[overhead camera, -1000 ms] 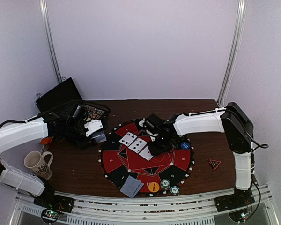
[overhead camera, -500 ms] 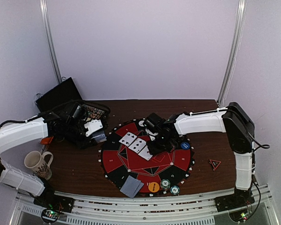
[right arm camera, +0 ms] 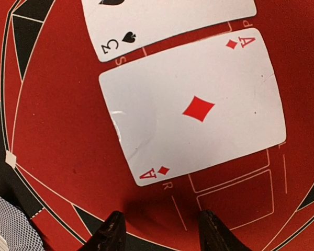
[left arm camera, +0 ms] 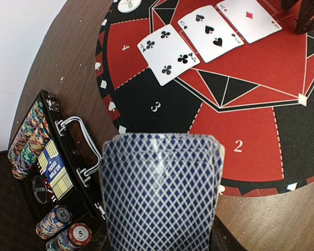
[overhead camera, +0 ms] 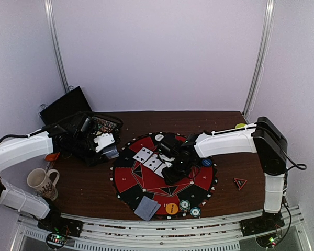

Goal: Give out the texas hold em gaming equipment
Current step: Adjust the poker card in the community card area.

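Brown table (overhead camera: pixel 230 125): round red-black mat (overhead camera: pixel 126 180) centre, black case (overhead camera: pixel 94 156) and mug (overhead camera: pixel 41 181) left, small triangle (overhead camera: pixel 239 182) right, face-down cards (overhead camera: pixel 146 208) straddling mat's near edge.

The four of clubs (left arm camera: pixel 168 55) shows a 4 over a club in its corners. At its 2 o'clock, the three of spades (left arm camera: pixel 211 35) shows a 3 with a spade. The ace of diamonds (right arm camera: pixel 193 107) carries a red A beside a small diamond in two opposite corners. White numerals 4, 3, 2 and 1 stand on the mat (left arm camera: pixel 251 125), the 3 at 6 o'clock of the four of clubs. A white R is printed on the mat at 7 o'clock of the ace. A chip (left arm camera: pixel 79 233) reads 5. At its 11 o'clock, a blue-and-yellow box (left arm camera: pixel 55 175) seems to read TEXAS.
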`<state>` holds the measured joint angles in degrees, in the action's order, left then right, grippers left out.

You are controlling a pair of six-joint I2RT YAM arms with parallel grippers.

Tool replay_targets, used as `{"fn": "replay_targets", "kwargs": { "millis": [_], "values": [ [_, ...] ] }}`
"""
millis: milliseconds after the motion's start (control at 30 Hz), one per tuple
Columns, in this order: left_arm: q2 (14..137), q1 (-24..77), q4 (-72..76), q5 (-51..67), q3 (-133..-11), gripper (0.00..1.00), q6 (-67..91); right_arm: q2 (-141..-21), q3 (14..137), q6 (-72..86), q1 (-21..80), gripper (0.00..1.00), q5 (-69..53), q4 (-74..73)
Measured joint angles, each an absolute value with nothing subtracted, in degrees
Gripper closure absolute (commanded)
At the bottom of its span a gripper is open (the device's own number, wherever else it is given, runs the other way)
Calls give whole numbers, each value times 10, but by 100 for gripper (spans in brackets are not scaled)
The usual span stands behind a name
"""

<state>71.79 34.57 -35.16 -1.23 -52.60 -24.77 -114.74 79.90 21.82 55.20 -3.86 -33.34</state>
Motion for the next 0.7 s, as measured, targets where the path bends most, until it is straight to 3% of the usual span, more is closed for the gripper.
{"fn": "replay_targets", "kwargs": {
  "millis": [700],
  "values": [
    [717, 346, -347, -13, -521, 52, -248, -1190, 858, 209, 547, 54, -24, -359]
  ]
}}
